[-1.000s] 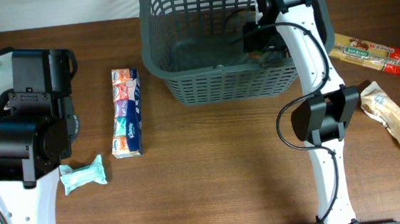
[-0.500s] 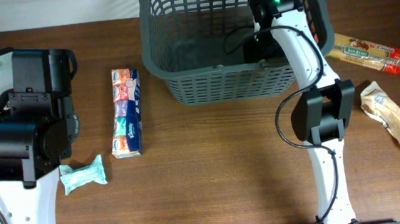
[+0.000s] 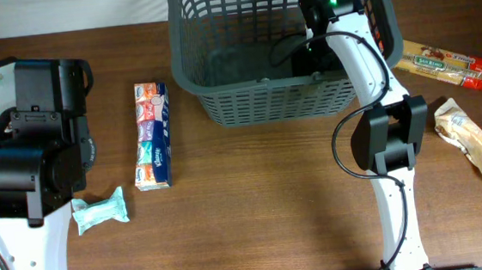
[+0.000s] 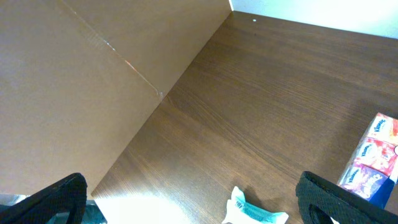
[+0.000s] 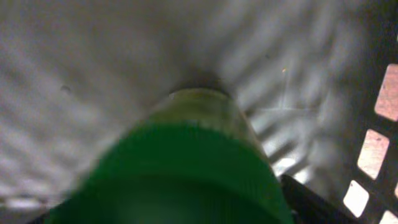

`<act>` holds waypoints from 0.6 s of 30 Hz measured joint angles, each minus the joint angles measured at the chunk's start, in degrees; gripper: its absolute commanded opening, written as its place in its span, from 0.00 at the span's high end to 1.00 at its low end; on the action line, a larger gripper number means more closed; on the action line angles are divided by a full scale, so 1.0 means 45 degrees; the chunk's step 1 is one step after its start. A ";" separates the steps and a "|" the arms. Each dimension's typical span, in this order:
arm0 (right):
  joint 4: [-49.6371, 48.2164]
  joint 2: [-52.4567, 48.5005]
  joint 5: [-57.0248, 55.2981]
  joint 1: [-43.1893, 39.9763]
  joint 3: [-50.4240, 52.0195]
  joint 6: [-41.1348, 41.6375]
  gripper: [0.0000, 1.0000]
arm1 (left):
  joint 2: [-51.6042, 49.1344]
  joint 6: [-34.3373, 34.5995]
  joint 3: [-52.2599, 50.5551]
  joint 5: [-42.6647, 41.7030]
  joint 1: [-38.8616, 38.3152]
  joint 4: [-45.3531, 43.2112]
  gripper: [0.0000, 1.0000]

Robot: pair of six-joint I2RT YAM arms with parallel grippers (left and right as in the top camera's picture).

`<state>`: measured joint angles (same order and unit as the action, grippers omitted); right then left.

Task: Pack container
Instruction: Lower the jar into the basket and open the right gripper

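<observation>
**Inspector:** What is recorded nearest the right gripper (image 3: 305,50)?

**Assessor:** A round green plastic screw cap (image 5: 168,177) is seen hard against the wrist camera. Its pale bottle (image 5: 199,106) is pointed lengthwise straight away, towards the floor of the large dark grey lattice-sided plastic basket (image 3: 264,103). Whether the jaws are clamped cannot be told.

**Inspector:** And further off?

**Assessor:** The basket is set at the far middle of the brown wooden table (image 3: 255,203). The right gripper is judged the nearer, being inside its walls. The left gripper (image 4: 196,199) is spread wide and empty, well apart at the left.
</observation>
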<state>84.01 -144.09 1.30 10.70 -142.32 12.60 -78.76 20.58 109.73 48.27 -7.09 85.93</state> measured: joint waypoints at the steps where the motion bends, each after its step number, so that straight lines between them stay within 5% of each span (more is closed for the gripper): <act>1: -0.0005 0.0005 -0.0005 0.0000 0.0000 -0.0019 0.15 | 0.0000 0.0000 0.0000 0.0000 0.0000 0.0005 0.00; 5: -0.0005 0.0005 0.0000 0.0000 0.0000 0.0019 0.12 | 0.0000 0.0000 0.0000 0.0000 0.0000 0.0000 0.01; 7: -0.0005 0.0005 -0.0005 0.0000 0.0000 -0.0005 0.02 | 0.0000 0.0000 0.0000 0.0000 0.0000 0.0000 0.00; 12: 0.0199 -0.0024 -0.0005 0.0000 -0.0374 -0.0301 0.01 | 0.0000 0.0000 0.0000 0.0000 0.0000 0.0000 0.00; 18: 0.1287 -0.0078 0.0000 -0.0170 -0.4493 -0.0500 0.01 | 0.0000 0.0000 0.0000 0.0000 0.0000 0.0000 0.00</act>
<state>89.80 -144.44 1.30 9.93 -162.54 10.35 -78.76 20.58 109.73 48.27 -7.09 85.93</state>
